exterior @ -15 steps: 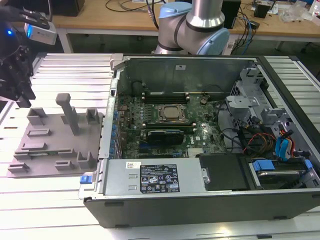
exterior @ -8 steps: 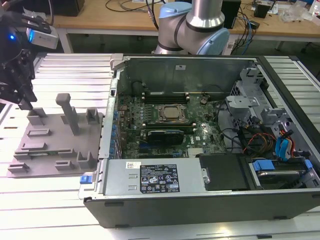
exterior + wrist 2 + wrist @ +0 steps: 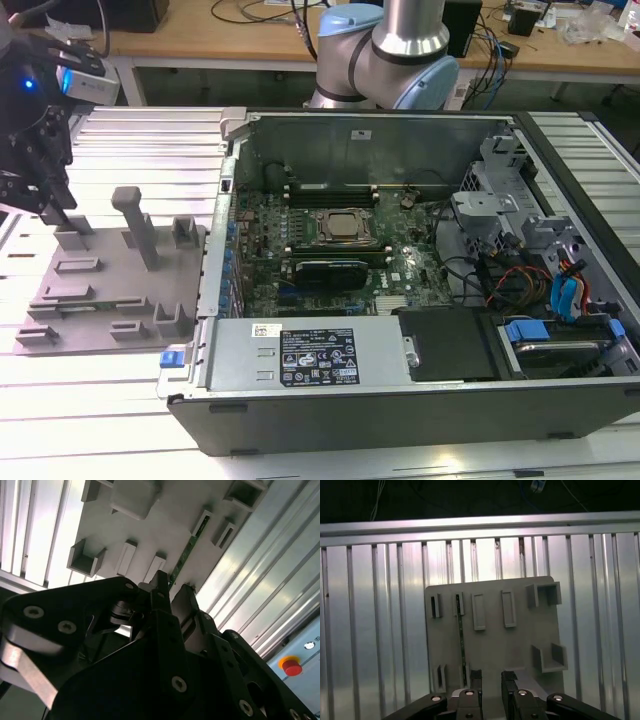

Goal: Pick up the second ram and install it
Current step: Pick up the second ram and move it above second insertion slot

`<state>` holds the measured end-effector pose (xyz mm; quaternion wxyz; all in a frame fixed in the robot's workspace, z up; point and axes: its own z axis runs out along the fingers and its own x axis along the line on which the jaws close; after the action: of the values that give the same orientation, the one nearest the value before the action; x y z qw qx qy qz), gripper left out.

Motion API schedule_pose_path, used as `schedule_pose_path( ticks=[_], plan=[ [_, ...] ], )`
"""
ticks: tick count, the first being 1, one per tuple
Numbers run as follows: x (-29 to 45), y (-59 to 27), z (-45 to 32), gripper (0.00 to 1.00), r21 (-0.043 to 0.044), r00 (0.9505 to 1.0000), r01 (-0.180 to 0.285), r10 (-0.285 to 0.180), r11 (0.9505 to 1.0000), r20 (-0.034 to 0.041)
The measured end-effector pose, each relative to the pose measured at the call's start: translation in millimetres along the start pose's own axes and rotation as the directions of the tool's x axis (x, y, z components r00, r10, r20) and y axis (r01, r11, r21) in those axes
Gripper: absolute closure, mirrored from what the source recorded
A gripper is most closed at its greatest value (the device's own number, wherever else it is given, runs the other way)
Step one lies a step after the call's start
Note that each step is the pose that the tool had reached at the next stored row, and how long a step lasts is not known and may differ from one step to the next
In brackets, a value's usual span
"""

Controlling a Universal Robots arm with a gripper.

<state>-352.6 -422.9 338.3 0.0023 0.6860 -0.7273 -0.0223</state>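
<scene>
The second ram (image 3: 461,640) is a thin green stick standing on edge in the slotted holders of the grey tray (image 3: 520,640). In the second wrist view the ram (image 3: 187,550) runs away from the fingertips (image 3: 160,587). My gripper (image 3: 491,680) hangs over the tray's end, just beside the stick's near end. Its jaws are slightly apart with nothing between them. In the exterior view my gripper (image 3: 40,170) sits above the far corner of the tray (image 3: 110,290) at the exterior view's left.
The open computer case (image 3: 400,400) lies to the exterior view's right of the tray, with the motherboard's CPU socket (image 3: 340,225) and a black expansion card (image 3: 325,272) inside. One tall grey post rises from the tray. The ribbed aluminium table (image 3: 370,630) surrounds everything.
</scene>
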Motion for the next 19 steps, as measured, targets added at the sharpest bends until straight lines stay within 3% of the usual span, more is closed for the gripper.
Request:
schedule_pose_path(
  ticks=[19],
  plan=[
    [3.2,-0.7,14.2,0.72,0.0001,1.0000,0.000,0.000,1.0000,0.0001]
  ],
)
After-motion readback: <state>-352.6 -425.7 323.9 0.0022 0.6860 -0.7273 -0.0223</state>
